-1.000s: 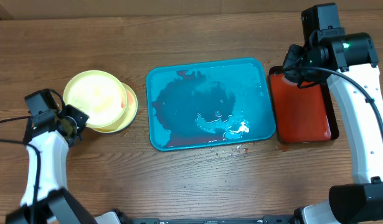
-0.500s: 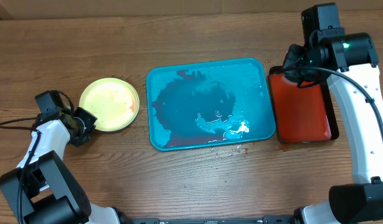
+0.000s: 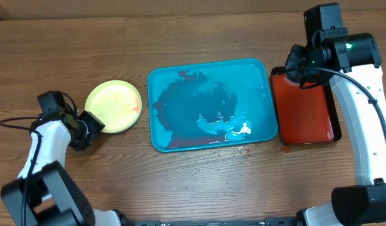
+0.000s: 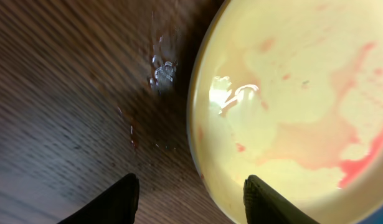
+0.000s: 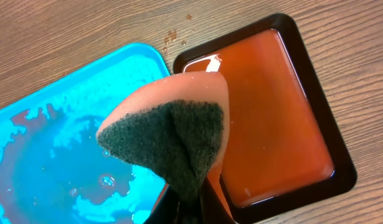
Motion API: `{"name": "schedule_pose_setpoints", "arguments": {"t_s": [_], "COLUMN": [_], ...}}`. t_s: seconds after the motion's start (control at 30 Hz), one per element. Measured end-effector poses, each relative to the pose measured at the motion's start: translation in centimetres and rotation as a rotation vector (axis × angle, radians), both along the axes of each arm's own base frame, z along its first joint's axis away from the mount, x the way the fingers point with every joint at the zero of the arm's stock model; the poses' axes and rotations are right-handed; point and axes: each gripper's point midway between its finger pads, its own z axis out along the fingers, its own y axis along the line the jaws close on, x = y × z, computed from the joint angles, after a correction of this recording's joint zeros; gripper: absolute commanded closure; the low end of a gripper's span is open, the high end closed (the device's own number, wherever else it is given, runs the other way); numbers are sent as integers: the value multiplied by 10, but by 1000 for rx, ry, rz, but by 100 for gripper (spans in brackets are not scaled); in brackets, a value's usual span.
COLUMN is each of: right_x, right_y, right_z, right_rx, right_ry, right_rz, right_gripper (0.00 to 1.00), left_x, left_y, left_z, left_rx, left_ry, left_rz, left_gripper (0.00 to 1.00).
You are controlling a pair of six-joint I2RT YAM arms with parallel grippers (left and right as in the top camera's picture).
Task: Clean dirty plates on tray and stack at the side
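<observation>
1. Release looks like the step in hand. The left end effector (image 4: 191,190) is spread open at about eight o'clock of the plates (image 3: 114,105), one finger over bare wood and the other over the rim, gripping nothing.
2. It would best draw back flat and straight toward eight o'clock, jaws wide, so neither finger hooks the rim.
3. The right end effector (image 3: 298,70), near twelve o'clock of the red tray (image 3: 302,110), is clamped on a folded sponge (image 5: 172,124).
4. The plates sit on the tabletop (image 3: 86,50) at nine o'clock of the tray (image 3: 255,81), close but apart. Only one pale yellow-green disc shows from above, so I cannot tell how many lie beneath.
5. The top plate is glossy and wet, with pink-red smears heaviest toward four o'clock in the left wrist view, so it looks imperfectly cleaned.
</observation>
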Motion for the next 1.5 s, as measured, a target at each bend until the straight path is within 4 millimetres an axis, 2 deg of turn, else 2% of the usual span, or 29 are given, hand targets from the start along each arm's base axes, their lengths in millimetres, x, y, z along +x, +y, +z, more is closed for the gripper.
{"name": "schedule_pose_setpoints", "arguments": {"t_s": [0.13, 0.17, 0.23, 0.33, 0.43, 0.5, 0.63, 0.8, 0.93, 1.0, 1.13, 1.33, 1.5], "right_x": [0, 0, 0, 0, 0, 1, 5, 9, 20, 25, 26, 17, 18], "right_y": [0, 0, 0, 0, 0, -1, -11, -40, -61, -67, -76, -77, -70], "right_z": [0, 0, 0, 0, -1, -3, -14, -36, -54, -66, -106, -169, -204], "right_rx": [0, 0, 0, -1, -12, -19, -31, -37, -41, -45, -44, -32, -8], "right_ry": [0, 0, 0, 1, 5, 11, 45, 108, 127, 140, 211, 335, 350], "right_rz": [0, 0, 0, 0, 24, 37, 39, 0, 24, 43, 69, 89, 187], "right_gripper": [96, 96, 96, 96, 94, 94, 94, 94, 94, 95, 95, 93, 87], "left_x": [3, 2, 4, 10, 16, 19, 19, 17, 18, 22, 30, 33, 34], "left_y": [0, -1, -12, -39, -77, -101, -149, -203, -233, -242, -246, -245, -245], "left_z": [35, 38, 58, 82, 102, 109, 111, 116, 120, 120, 111, 88, 68], "left_rx": [56, 60, 93, 131, 163, 176, 195, 231, 244, 247, 252, 256, 251], "left_ry": [-77, -83, -134, -203, -276, -306, -330, -382, -430, -450, -442, -373, -314], "left_rz": [-23, -26, -78, -191, -346, -437, -604, -777, -857, -872, -875, -881, -889], "left_gripper": [42, 41, 36, 28, 17, 13, 7, 1, 0, 0, 0, 0, 0]}}
